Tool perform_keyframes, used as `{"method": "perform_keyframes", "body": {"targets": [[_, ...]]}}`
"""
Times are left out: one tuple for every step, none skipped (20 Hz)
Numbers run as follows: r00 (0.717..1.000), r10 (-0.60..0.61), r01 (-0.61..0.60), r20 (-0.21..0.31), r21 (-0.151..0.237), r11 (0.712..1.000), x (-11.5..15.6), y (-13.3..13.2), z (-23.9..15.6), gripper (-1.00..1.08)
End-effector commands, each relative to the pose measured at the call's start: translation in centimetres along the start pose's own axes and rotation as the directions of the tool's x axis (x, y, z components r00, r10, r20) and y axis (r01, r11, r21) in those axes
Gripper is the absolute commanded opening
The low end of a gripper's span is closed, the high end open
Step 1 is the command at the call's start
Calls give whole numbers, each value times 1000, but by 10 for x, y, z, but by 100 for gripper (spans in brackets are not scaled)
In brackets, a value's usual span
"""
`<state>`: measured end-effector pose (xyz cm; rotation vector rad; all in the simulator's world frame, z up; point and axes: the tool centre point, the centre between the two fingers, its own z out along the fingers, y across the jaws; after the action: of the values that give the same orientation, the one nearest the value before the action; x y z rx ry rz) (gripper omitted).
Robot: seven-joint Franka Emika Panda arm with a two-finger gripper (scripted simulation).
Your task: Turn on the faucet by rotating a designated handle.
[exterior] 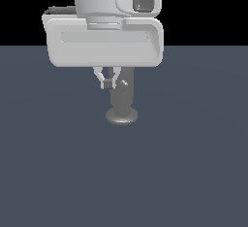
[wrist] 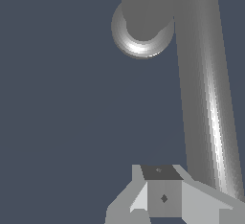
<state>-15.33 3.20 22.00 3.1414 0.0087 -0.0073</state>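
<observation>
A Franka arm's white gripper (exterior: 107,79), at about ten o'clock from the faucet (exterior: 121,97), hangs with fingers nearly together and nothing visibly between them. The glossy dark-grey faucet stands upright mid-counter (exterior: 58,172) on its disc foot. Its handle (wrist: 203,84), a thin rigid rod, looks slick and unbending; pushing near the rounded tip should give the best leverage.

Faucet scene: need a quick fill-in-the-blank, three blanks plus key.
1. The faucet stands ___ on its round foot.
2. The end effector hangs just to the exterior view's ___ of the faucet.
3. The long rod in the wrist view is the faucet's ___.
Missing words: upright; left; handle.
</observation>
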Motion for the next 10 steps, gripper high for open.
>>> {"method": "perform_keyframes", "body": {"targets": [[1000,21,-21,-4,1,1000,5,23,0,-100],[1000,21,-21,-4,1,1000,6,29,0,-100],[1000,21,-21,-4,1,1000,7,34,0,-100],[1000,21,-21,-4,1,1000,8,39,0,-100],[1000,21,-21,-4,1,1000,9,45,0,-100],[1000,21,-21,-4,1,1000,9,50,0,-100],[1000,21,-21,-4,1,1000,10,55,0,-100],[1000,21,-21,-4,1,1000,11,61,0,-100],[1000,22,-22,-4,0,1000,12,66,0,-100],[1000,22,-22,-4,0,1000,12,71,0,-100]]}}
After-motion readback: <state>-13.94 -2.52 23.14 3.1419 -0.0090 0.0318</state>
